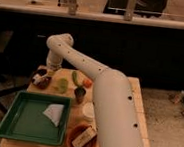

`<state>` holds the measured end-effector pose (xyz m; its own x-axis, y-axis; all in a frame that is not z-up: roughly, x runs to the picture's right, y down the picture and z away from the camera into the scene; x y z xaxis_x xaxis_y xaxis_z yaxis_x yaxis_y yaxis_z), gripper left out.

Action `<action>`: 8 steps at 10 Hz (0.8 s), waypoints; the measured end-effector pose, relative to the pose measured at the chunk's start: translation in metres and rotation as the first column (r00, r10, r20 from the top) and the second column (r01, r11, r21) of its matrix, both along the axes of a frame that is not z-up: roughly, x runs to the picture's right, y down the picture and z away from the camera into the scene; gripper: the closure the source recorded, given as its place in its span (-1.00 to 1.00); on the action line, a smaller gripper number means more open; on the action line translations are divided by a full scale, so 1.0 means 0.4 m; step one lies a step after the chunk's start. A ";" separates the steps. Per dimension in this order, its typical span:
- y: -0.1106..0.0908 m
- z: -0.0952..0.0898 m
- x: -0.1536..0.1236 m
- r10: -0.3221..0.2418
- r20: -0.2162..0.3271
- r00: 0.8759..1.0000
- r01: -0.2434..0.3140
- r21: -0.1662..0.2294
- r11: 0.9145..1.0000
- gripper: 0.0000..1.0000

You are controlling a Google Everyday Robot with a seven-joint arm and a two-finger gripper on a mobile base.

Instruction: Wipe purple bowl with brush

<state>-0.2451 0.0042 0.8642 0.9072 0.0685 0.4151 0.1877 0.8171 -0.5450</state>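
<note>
The gripper (47, 71), at the tip of the white arm (112, 106), hangs over the far left corner of the worktop (132, 93), just above the purple bowl (41, 80). It is shut; whether it is holding anything thin cannot be told. A whitish piece that looks like the brush (36, 76) shows at the bowl's left side. Nearer the camera, a green tray (21, 125) holds a white folded cloth (54, 113). Beside the tray, an orange-brown bowl (72, 141) carries a pale rectangular block (84, 136).
</note>
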 end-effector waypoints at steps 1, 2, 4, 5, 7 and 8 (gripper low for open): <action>0.004 -0.003 0.016 0.003 -0.010 1.000 -0.003 -0.002 1.000 1.00; 0.004 0.001 0.035 0.008 -0.024 1.000 -0.008 -0.005 1.000 1.00; -0.003 0.029 0.088 0.026 -0.072 0.997 -0.027 -0.017 0.999 1.00; -0.006 0.044 0.105 0.035 -0.089 0.995 -0.037 -0.022 0.999 1.00; -0.021 0.088 0.137 0.055 -0.126 0.990 -0.060 -0.036 0.998 1.00; -0.030 0.103 0.142 0.061 -0.133 0.989 -0.066 -0.037 0.997 1.00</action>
